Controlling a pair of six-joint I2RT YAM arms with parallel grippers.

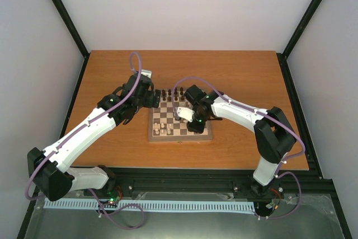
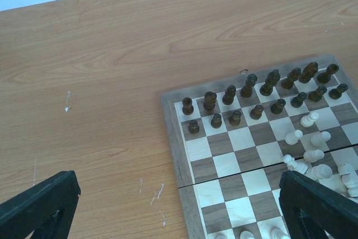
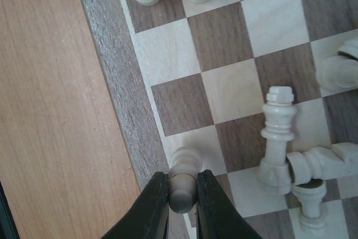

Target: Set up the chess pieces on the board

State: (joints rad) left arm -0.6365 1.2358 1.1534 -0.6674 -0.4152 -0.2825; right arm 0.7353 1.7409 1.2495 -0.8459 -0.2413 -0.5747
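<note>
The right gripper [image 3: 183,182] is clamping a cream bishop [image 3: 185,163] at an edge square of the chessboard [image 3: 120,82]. The dark pieces [image 2: 254,96] are standing in two rows along the far side, so that half looks done. The cream pieces [image 2: 313,155] are mostly lying jumbled mid-board, several toppled, so most are waiting to be placed. The left gripper [image 2: 176,186] is hanging wide apart and empty above the tabletop [image 2: 100,82] at the board's edge.
</note>
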